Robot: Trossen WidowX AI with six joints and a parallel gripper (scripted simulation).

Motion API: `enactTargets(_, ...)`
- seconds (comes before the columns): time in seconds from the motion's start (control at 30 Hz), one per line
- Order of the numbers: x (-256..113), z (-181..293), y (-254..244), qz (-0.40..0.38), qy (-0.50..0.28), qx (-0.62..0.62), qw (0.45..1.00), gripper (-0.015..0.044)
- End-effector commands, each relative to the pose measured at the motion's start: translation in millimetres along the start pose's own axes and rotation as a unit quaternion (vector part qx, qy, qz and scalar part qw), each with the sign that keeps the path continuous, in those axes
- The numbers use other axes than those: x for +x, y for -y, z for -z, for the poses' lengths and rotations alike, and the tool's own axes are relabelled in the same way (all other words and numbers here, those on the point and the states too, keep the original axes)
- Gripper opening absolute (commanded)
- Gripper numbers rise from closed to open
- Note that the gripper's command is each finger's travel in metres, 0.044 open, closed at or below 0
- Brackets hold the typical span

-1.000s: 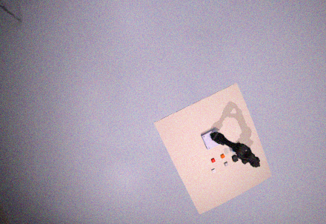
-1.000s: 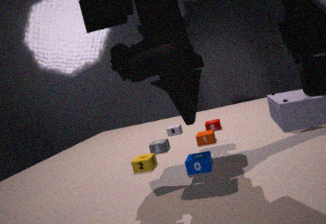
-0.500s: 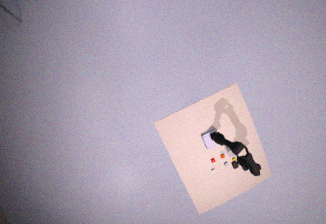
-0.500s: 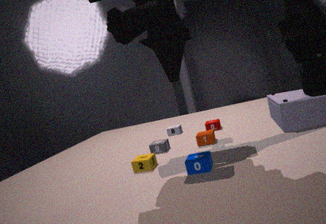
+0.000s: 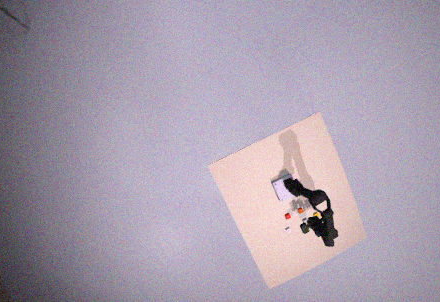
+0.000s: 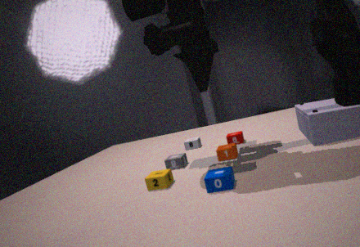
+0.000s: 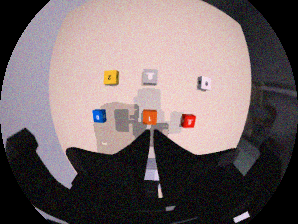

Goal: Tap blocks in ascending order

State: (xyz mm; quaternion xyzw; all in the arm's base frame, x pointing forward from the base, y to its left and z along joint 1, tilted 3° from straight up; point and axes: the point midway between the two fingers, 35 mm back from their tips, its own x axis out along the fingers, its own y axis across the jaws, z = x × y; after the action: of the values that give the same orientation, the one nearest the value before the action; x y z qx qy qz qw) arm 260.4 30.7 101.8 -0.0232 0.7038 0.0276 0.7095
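Observation:
My gripper (image 6: 204,91) (image 7: 151,132) is shut and empty. Its tips are high above the table; in the wrist view they appear just below the orange block. The orange block (image 5: 300,210) (image 6: 227,152) (image 7: 149,117) shows 1. The blue block (image 6: 219,180) (image 7: 99,116) shows 0. The yellow block (image 5: 316,215) (image 6: 159,180) (image 7: 111,77) shows 2. The grey block (image 6: 176,161) (image 7: 149,77), the red block (image 5: 287,216) (image 6: 235,137) (image 7: 188,121) and the white block (image 5: 287,230) (image 6: 192,144) (image 7: 204,83) have digits too blurred to read surely. The arm hides the blue block in the top view.
A pale box-shaped base (image 5: 282,189) (image 6: 339,123) stands under the arm's foot, to the right of the blocks in the exterior view. The blocks stand apart in two rows of three in the wrist view. The arm's shadow falls around the orange block.

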Motion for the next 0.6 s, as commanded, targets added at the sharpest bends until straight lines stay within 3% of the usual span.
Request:
enactTargets(0.0, 52, 6, 3, 0.001, -0.014, -0.002, 1.0, 0.002)
enactTargets(0.1, 75, 9, 3, 0.001, -0.014, -0.002, 1.0, 0.002)
enactTargets(0.57, 87, 9, 3, 0.001, -0.014, -0.002, 1.0, 0.002)
